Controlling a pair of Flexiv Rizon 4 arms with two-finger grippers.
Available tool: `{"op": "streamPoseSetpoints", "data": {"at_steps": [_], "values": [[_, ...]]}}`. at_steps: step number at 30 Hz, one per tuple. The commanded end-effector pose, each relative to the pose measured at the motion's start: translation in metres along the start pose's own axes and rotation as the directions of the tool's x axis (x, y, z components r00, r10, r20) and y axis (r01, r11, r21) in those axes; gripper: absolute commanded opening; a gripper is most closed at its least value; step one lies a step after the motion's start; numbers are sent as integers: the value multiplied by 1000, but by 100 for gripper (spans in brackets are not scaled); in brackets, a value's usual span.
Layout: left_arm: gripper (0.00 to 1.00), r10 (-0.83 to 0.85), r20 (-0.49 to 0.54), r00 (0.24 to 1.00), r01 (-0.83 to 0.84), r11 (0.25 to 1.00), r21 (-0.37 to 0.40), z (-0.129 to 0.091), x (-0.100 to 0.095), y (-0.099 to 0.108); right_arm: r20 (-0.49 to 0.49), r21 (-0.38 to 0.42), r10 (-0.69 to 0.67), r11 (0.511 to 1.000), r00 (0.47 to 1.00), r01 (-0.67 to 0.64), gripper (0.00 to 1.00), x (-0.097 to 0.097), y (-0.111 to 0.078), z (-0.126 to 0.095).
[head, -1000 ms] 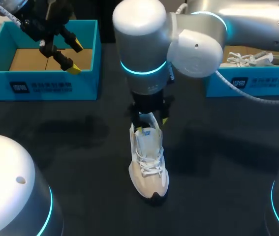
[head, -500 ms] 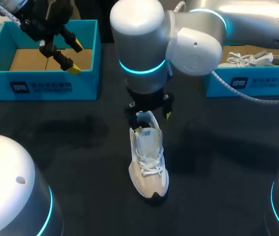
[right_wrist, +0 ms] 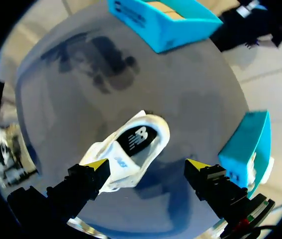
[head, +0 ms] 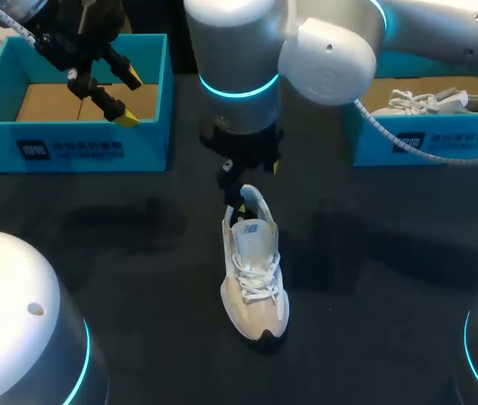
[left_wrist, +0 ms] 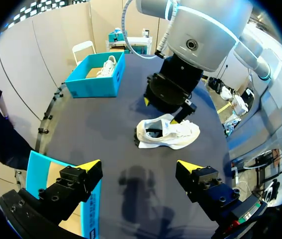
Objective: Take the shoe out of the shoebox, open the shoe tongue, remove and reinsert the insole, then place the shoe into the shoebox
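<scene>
A white sneaker (head: pixel 254 274) lies upright on the dark table, its toe towards the front edge and its tongue up. My right gripper (head: pixel 249 166) hangs open just above and behind the heel, touching nothing. In the right wrist view the sneaker (right_wrist: pixel 128 148) lies below the open gripper (right_wrist: pixel 146 165), nearer one finger. My left gripper (head: pixel 128 99) stands open and empty over the left blue shoebox (head: pixel 78 145). From the left wrist view its own gripper (left_wrist: pixel 138 167) faces the sneaker (left_wrist: pixel 168 133) and the right arm's gripper (left_wrist: pixel 173 99) across the table.
A second blue shoebox (head: pixel 428 143) at the back right holds another white shoe (head: pixel 432 101). The left box shows only brown cardboard inside. The white arm bases (head: pixel 15 321) fill the front corners.
My right gripper has opened off the sneaker's heel, risen and drawn back towards the far side. The sneaker stays put on the table. The left arm has not moved.
</scene>
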State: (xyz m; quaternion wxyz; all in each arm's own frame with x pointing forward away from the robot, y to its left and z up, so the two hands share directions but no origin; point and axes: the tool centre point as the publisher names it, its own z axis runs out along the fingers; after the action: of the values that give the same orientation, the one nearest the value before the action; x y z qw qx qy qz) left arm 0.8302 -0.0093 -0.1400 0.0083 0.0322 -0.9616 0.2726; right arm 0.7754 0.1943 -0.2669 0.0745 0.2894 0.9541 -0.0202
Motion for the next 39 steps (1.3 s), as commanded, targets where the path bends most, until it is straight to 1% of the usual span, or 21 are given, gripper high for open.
{"op": "streamPoseSetpoints", "data": {"at_steps": [1, 2, 13, 15, 16, 17, 20, 23, 24, 28, 29, 33, 39], "values": [[100, 1, 0, 1000, -1, 1000, -2, 0, 0, 0, 87, -45, -467, 881, 880, 472, 100, -4, 14, 0], [100, 1, 0, 1000, -1, 1000, -2, 0, 0, 0, 74, 0, -434, 900, 898, 435, 100, -10, 11, 2], [100, 1, 0, 1000, -1, 1000, -2, 0, 0, 0, 74, 0, -434, 900, 898, 435, 100, -10, 11, 2], [100, 1, 0, 1000, -1, 1000, -2, 0, 0, 0, 45, -13, -455, 890, 889, 456, 100, -12, 18, 12], [100, 1, 0, 1000, -1, 1000, -2, 0, 0, 0, 48, -37, -454, 889, 890, 456, 100, -15, 21, 18], [100, 1, 0, 1000, -1, 1000, -2, 0, 0, 0, 44, -42, -452, 890, 891, 453, 100, -17, 22, 23], [100, 1, 0, 1000, -1, 1000, -2, 0, 0, 0, 45, -67, -452, 888, 891, 454, 100, -21, 31, 34], [100, 1, 0, 1000, -1, 1000, -2, 0, 0, 0, 30, -82, -471, 878, 882, 472, 100, -22, 38, 51], [100, 1, 0, 1000, -1, 1000, -2, 0, 0, 0, 35, -100, -480, 871, 877, 481, 100, -23, 39, 56], [100, 1, 0, 1000, -1, 1000, -2, 0, 0, 0, 42, -117, -497, 859, 867, 499, 100, -29, 42, 74], [100, 1, 0, 1000, -1, 1000, -2, 0, 0, 0, 50, -125, -512, 849, 858, 514, 100, -31, 42, 78], [100, 1, 0, 1000, -1, 1000, -2, 0, 0, 0, 29, -113, -535, 838, 844, 535, 100, -35, 41, 92], [100, 1, 0, 1000, -1, 1000, -2, 0, 0, 0, 19, -130, -551, 826, 834, 549, 100, -42, 41, 108]]}}
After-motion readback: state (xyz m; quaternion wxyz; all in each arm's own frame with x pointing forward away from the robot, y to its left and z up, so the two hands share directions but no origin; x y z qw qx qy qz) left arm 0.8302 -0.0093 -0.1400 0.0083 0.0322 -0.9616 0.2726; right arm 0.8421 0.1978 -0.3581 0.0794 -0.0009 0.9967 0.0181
